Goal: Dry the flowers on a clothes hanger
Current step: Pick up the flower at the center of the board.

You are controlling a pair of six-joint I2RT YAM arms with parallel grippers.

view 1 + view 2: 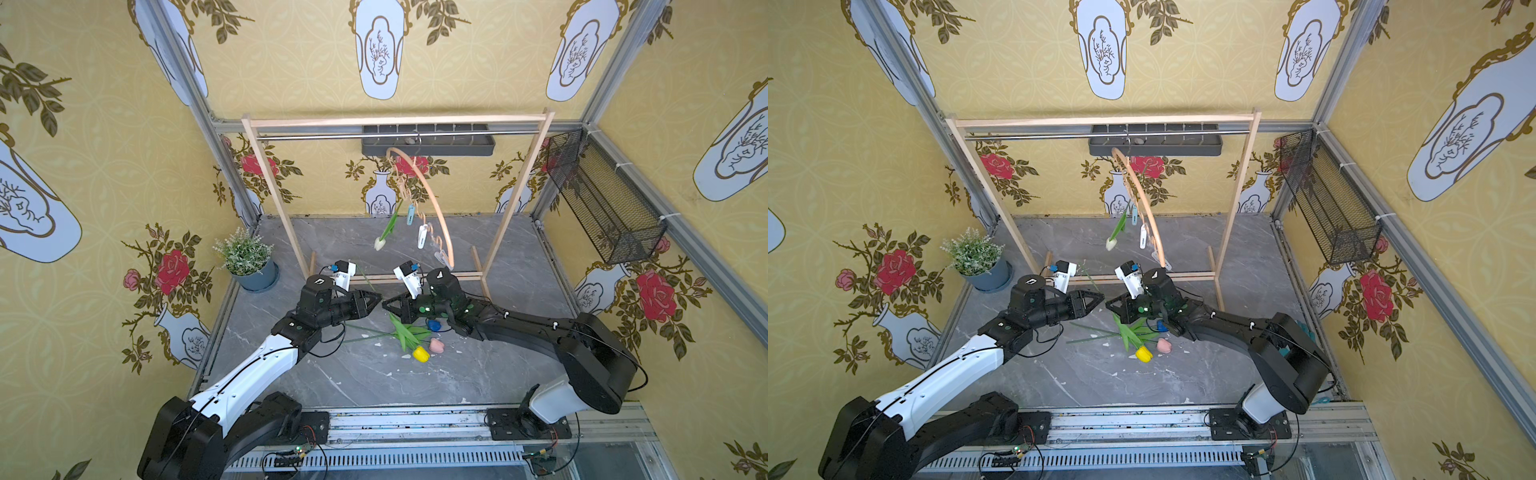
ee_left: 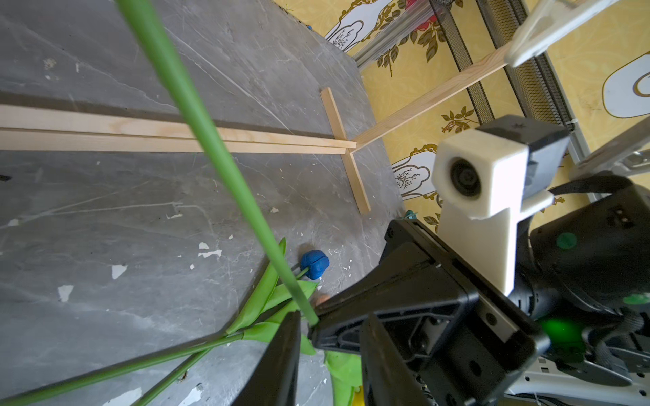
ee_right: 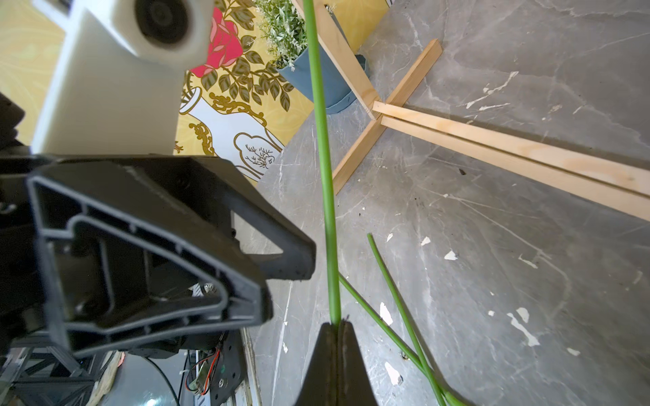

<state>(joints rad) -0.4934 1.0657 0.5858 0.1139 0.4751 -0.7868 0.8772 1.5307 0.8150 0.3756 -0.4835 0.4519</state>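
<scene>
Green and thin, the stem of the held tulip point(image 3: 325, 175) is pinched between the fully closed jaws of the right gripper point(image 3: 338, 321). From that grip its long axis runs up and away toward the base bars of the wooden rack point(image 1: 274, 191), with the bare cut end pointing high and the leafy end pointing down at the grey marble-look table point(image 1: 415, 386). Its leaves hang just under the right gripper, and the yellow head point(image 1: 420, 354) on the table seems to be its own, though the leaves hide the join.

The left gripper point(image 1: 377, 298) faces the right one tip to tip. Its jaws stand partly apart and grip nothing, and the held stem passes just beside its fingertips point(image 3: 302, 262).

The pink head point(image 1: 436, 345) lies beside the yellow one and the blue head point(image 1: 433, 325) lies under the right arm. The two other stems point(image 3: 390, 281) lie flat on the table, pointing toward the left arm's side.

The clothes hanger point(image 1: 434, 199) hangs by its hook from the metal rail point(image 1: 311, 136) and is turned almost edge-on in both top views. The white tulip point(image 1: 388, 226) hangs from it with its head down and its stem slanting. A light-blue peg point(image 1: 411, 214) and a white peg point(image 1: 422, 236) dangle beside it
</scene>
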